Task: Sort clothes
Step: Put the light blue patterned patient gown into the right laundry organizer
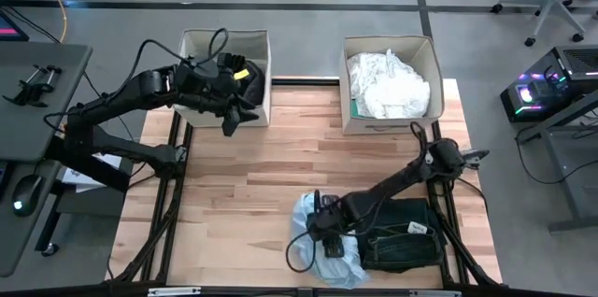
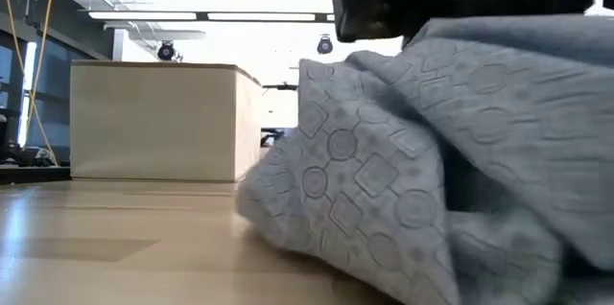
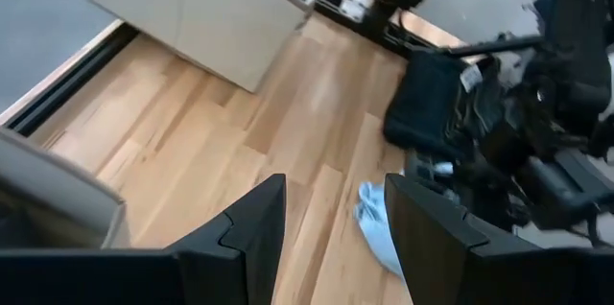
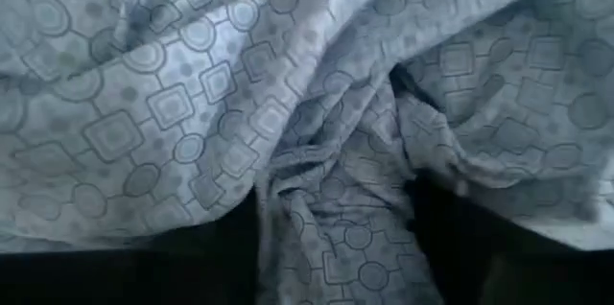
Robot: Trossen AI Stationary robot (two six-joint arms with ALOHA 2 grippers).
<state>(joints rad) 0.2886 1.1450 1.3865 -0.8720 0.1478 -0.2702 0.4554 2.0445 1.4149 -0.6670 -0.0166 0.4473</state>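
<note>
pale patterned garment (image 1: 327, 241) bunched between right fingers (image 4: 460, 247); left fingers (image 3: 259, 219) partly apart.

Wooden table (image 1: 243, 176) — pale blue garment (image 1: 348, 261), dark garment (image 1: 406, 238), 2 bins (image 1: 392, 121).

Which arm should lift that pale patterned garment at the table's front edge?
Right. The right gripper is already down on the pale patterned garment, fabric filling its wrist view. The left gripper hangs open by the left bin, across the table.
</note>
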